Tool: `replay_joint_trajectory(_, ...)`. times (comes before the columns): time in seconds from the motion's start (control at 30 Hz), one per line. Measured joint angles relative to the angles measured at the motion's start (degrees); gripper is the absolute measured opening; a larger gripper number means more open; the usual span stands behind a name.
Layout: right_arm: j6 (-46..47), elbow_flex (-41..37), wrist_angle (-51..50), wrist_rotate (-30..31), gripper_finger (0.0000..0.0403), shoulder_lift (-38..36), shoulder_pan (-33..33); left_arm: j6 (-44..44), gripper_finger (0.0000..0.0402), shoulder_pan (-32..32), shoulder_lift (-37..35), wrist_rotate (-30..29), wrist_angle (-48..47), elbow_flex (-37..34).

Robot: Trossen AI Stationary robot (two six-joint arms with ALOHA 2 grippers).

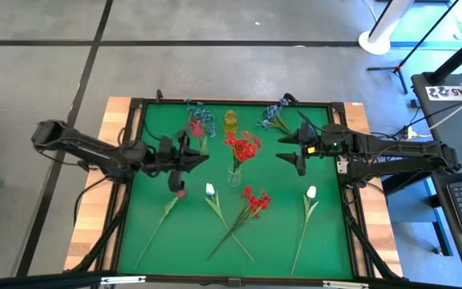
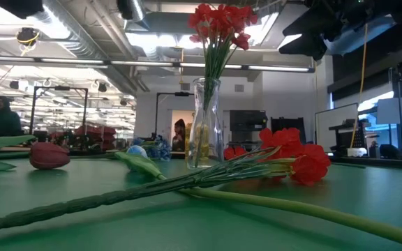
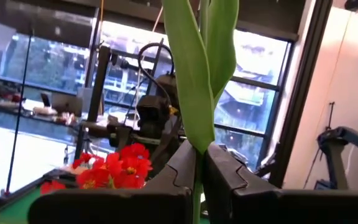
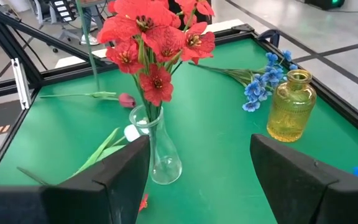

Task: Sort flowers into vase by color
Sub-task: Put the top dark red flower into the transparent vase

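While my left pincer [image 1: 184, 156] pinches a green stem with leaves [image 3: 194, 81] upright over the bench's [image 1: 151, 233] left half, the clear vase [image 1: 234, 175] of red blooms [image 1: 243, 148] stands at centre and my right pincer [image 1: 295, 148] waits spread to its right. I judge this the carry step; next the stem's end must line up over a vase's narrow mouth.

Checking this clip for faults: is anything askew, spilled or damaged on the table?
Nothing stands out. The clear vase stands upright holding red flowers, and the yellow vase is upright too. The loose flowers lying on the mat are simply unsorted. The left gripper is shut on a green stem.
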Motion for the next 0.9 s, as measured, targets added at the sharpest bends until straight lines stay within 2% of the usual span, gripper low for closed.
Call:
replay_joint_trajectory(0.13,-0.06,0.00,0.02,0.12,0.0275,0.00,0.00,1.72,0.0009,0.92,5.90,0.08,5.15,2.51)
replay_joint_trajectory(0.37,-0.05,0.00,0.04,0.14,0.0275,0.00,0.00,3.30,0.0009,3.27,12.71,0.05,5.48,8.48)
replay_joint_trajectory(0.57,-0.04,0.00,0.09,0.14,0.0275,0.00,0.00,8.60,0.0009,4.54,15.93,-0.44,5.31,11.74)
replay_joint_trajectory(0.9,0.00,0.00,0.08,0.14,0.0275,0.00,0.00,8.80,0.0009,7.81,19.60,-1.79,0.51,11.91)
